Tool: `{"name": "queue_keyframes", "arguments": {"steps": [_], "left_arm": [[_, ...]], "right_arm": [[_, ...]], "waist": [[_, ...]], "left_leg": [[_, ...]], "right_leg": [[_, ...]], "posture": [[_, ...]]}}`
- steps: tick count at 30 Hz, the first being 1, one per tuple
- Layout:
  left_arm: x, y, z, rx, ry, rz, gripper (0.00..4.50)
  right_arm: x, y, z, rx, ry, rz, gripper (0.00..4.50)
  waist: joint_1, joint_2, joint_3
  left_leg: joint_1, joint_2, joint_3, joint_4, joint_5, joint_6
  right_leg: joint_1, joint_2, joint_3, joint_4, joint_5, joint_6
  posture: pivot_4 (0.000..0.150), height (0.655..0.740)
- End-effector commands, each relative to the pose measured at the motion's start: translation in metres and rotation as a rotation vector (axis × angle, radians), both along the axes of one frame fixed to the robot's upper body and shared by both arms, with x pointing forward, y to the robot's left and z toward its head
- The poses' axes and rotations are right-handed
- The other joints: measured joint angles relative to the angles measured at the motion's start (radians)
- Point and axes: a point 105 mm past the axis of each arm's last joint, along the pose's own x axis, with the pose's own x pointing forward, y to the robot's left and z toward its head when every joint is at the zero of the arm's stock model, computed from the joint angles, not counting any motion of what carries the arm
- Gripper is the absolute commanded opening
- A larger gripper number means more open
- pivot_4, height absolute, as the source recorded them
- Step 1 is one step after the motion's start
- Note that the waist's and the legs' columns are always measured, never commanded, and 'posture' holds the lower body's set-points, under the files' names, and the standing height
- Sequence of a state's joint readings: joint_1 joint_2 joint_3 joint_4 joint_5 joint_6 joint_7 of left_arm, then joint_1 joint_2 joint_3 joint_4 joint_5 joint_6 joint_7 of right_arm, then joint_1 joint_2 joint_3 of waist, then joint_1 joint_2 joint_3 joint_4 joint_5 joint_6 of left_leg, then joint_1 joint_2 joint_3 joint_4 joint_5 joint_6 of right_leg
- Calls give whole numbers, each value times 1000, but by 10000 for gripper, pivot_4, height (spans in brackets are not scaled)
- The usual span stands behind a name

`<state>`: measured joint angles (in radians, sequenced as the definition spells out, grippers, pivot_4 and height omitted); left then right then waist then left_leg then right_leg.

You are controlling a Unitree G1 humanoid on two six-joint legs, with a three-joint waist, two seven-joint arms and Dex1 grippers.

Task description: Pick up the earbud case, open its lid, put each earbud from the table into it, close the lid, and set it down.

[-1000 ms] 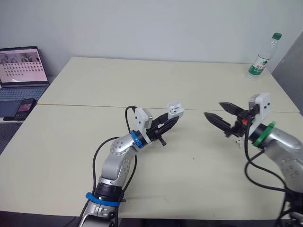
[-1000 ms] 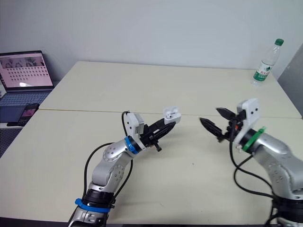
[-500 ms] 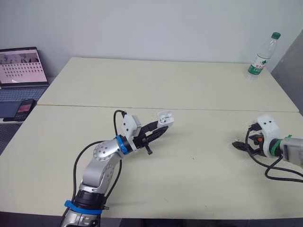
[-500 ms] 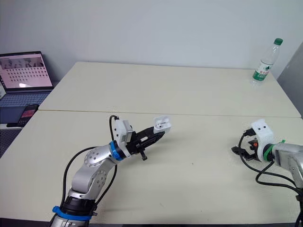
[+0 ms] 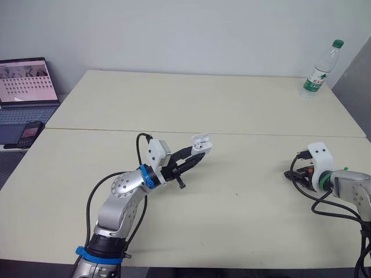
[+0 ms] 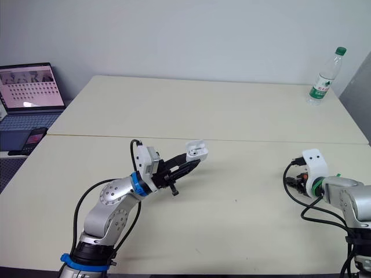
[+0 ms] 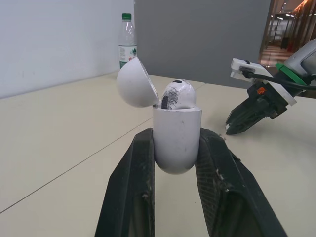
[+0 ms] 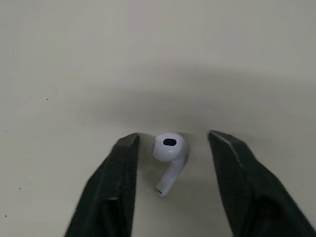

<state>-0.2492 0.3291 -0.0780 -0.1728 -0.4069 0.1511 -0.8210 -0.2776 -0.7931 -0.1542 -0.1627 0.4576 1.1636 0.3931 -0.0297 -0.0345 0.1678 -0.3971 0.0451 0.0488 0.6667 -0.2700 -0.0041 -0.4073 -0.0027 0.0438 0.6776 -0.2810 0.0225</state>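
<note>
My left gripper is shut on the white earbud case, holding it upright above the middle of the table. In the left wrist view the case sits between both fingers, its lid tipped open and one earbud standing in it. Far to the right, my right gripper is down at the table top. In the right wrist view its fingers straddle the second white earbud, which lies on the table. The jaws are open, with a gap on each side of the earbud.
A water bottle stands at the table's far right corner. A laptop and a phone lie on a lower surface beyond the table's left edge. A seam runs across the table top.
My right gripper has dropped from mid-air near the centre to the table at the right, and its fingers have narrowed around the earbud. My left gripper drew back leftward with the case.
</note>
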Motion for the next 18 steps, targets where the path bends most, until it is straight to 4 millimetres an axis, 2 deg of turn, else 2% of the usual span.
{"name": "queue_keyframes", "arguments": {"steps": [1, 2, 3, 8, 13, 15, 18], "left_arm": [[1, 1, 10, -20, -41, 3, 7651], [1, 1, 10, -20, -42, 8, 7651], [2, 2, 10, -20, -47, 18, 7651], [16, 17, 16, -17, -100, 132, 7651], [21, 26, 21, -16, -137, 181, 7651], [23, 29, 23, -17, -147, 196, 7651], [26, 32, 26, -11, -160, 210, 7651]], "right_arm": [[0, -2, 9, -39, -36, 17, 7939], [-1, -1, 8, -39, -34, 25, 4674], [-2, 0, 9, -41, -30, 44, 4120], [-6, 13, 24, -86, -101, 280, 4122], [-21, 25, 30, -213, -140, 656, 4122], [-33, 33, 27, -253, -136, 853, 4122], [-46, 34, 19, -303, -92, 1057, 4122]], "waist": [[0, 0, 0], [0, 0, 0], [0, 0, 0], [0, 0, 0], [1, 0, 0], [1, 0, 0], [1, 0, 1]], "left_leg": [[0, 0, 0, 0, 0, 0], [0, 0, 0, 0, 0, 0], [0, 0, 0, 0, 0, 0], [0, 0, 0, 0, 0, 0], [0, 0, 0, 0, 0, 0], [0, 0, 0, 0, 0, 0], [0, 0, 0, 0, 0, 0]], "right_leg": [[0, 0, 0, 0, 0, 0], [0, 0, 0, 0, 0, 0], [0, 0, 0, 0, 0, 0], [0, 0, 0, 0, 0, 0], [0, 0, 0, 0, 0, 1], [0, 0, -1, -1, 0, 0], [0, 0, -1, -1, 0, 0]], "posture": [[1500, 7362], [1500, 7362], [1500, 7362], [1500, 7362], [1500, 7362], [1500, 7362], [1500, 7362]]}}
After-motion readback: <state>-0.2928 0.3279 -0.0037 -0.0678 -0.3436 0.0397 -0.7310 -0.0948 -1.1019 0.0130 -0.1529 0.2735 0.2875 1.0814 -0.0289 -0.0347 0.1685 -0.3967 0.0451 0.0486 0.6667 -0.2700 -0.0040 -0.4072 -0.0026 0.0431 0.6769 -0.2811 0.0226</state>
